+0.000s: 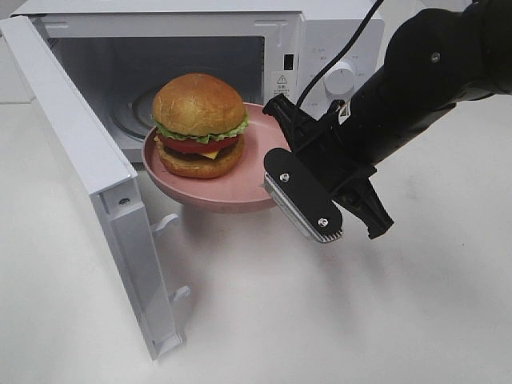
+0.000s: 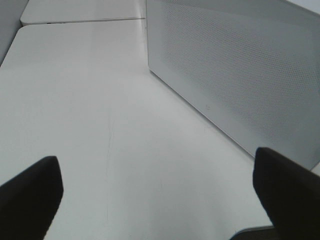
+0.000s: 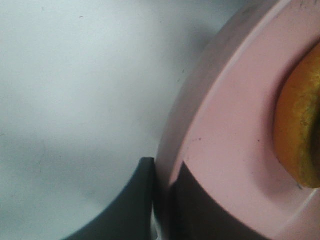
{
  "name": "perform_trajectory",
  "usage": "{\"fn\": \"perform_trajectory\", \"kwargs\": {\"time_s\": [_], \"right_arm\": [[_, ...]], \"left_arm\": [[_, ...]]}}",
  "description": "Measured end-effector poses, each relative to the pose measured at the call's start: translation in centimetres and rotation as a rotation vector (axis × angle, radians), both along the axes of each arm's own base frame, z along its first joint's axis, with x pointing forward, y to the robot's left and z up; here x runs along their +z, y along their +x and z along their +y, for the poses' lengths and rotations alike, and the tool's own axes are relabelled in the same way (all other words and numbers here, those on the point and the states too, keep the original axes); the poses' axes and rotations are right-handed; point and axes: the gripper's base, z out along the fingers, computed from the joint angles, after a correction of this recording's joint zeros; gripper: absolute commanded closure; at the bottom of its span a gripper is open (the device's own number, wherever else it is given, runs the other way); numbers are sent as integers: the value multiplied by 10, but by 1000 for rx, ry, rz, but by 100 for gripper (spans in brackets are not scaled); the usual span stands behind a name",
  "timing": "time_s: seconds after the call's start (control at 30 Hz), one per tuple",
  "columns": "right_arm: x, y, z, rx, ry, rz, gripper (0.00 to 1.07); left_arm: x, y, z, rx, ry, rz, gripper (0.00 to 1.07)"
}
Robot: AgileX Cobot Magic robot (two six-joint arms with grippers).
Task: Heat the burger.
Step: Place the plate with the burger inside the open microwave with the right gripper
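Our right gripper [image 3: 165, 165] is clamped on the right-hand rim of the pink plate [image 1: 208, 200], one finger above the rim and one below it. The pinch bears on the plate and not on the food. We judge that this is deliberate: the rim gives a firm edge to hold and leaves the soft stack unsquashed. The arm comes in from the right, so the open front of the microwave [image 1: 320, 32] is left clear for the load.

The burger [image 1: 198, 124] sits near the middle of the plate, apart from the fingers. The plate hangs above the table [image 1: 320, 320] at the mouth of the cavity. Its far edge is about at the threshold and its near edge is out over the table. We cannot tell whether it touches the sill.

The burger stands upright, top bun upward, with lettuce, tomato, cheese and patty stacked below. Its stack axis runs vertically. Being round, it points no particular way to the side. The plate looks close to level, which keeps the stack from sliding.

The door [image 1: 88, 160] is swung wide to the left and near side. Our left gripper [image 2: 157, 175] hangs beside the door's outer face, jaws apart and holding nothing.
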Motion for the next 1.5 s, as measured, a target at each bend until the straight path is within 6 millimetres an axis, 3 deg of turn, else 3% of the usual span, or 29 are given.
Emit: {"fn": "perform_trajectory", "kwargs": {"time_s": [0.6, 1.17, 1.5], "right_arm": [[-9, 26, 22, -43, 30, 7, 107], [-2, 39, 31, -46, 46, -23, 107], [-14, 51, 39, -57, 38, -2, 107]], "left_arm": [[0, 0, 0, 0, 0, 0, 10], [0, 0, 0, 0, 0, 0, 10], [0, 0, 0, 0, 0, 0, 10]]}}
